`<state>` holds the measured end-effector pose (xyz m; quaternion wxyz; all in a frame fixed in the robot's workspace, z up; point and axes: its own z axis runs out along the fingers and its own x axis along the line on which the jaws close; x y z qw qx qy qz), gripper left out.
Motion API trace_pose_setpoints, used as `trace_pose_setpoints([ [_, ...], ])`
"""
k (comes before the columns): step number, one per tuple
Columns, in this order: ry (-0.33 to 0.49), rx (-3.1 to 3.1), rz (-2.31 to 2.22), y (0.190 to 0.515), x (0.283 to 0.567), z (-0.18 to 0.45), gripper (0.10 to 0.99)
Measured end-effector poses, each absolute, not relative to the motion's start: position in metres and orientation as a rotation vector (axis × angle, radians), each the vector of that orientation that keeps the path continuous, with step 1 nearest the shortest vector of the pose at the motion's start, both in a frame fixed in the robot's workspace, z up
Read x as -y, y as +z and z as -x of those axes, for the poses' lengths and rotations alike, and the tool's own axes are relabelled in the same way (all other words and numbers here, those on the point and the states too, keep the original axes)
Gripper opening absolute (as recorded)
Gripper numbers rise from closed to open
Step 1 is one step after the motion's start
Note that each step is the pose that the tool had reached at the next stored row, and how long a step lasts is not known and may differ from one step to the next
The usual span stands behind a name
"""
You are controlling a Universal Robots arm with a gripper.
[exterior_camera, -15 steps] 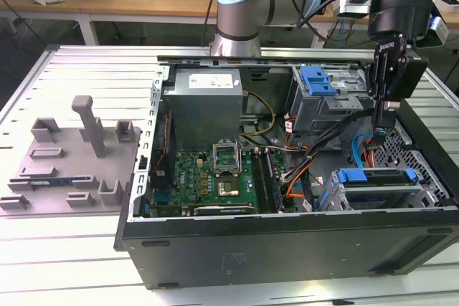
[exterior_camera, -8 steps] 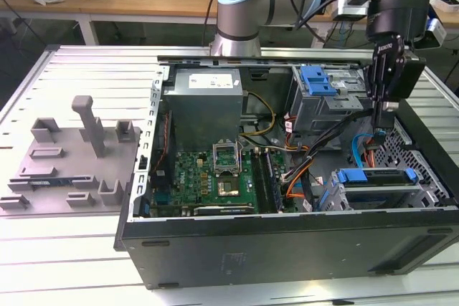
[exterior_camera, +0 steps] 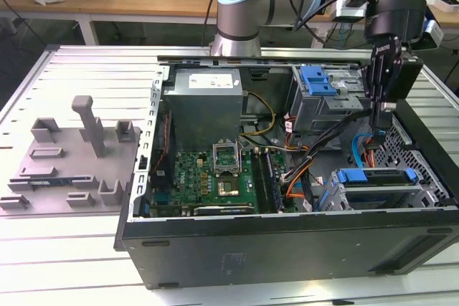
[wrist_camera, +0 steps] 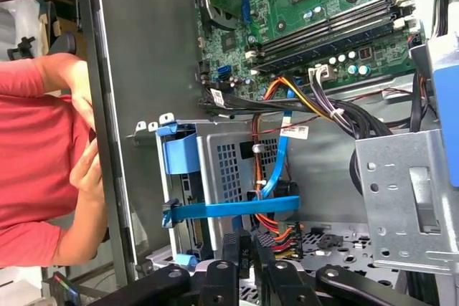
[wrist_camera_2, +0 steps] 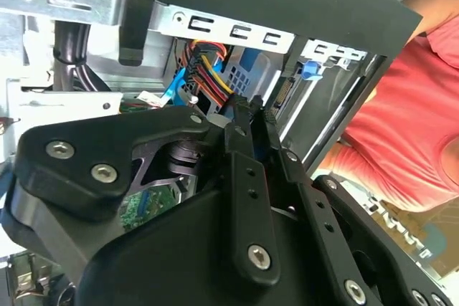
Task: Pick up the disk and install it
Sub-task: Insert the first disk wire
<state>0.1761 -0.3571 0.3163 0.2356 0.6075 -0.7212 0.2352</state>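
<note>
Since the disk (exterior_camera: 376, 176) already sits in the drive cage (exterior_camera: 356, 197), installation looks essentially done, the gripper (exterior_camera: 381, 121) partly closed above it.

No print here can be read with certainty. A white label (exterior_camera: 208, 78) sits on the grey power supply box (exterior_camera: 204, 109), its lines too fine to make out. The gripper (exterior_camera: 382, 111) bears a short pale word on its black body, illegible. In the first wrist view a white tag (wrist_camera: 294, 132) on the cables (wrist_camera: 337, 116) is likewise unreadable.
</note>
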Motion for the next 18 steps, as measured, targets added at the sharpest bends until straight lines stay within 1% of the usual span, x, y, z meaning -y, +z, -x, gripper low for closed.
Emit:
trace_pose_setpoints([
  [1,0.647,1.977,-1.665,0.316,0.356,-0.176,0.212],
  [2,0.649,1.976,-1.664,0.316,0.355,-0.176,0.165],
  [10,0.650,1.975,-1.663,0.316,0.357,-0.176,0.165],
  [18,0.599,2.011,-1.697,0.324,0.371,-0.176,0.165],
])
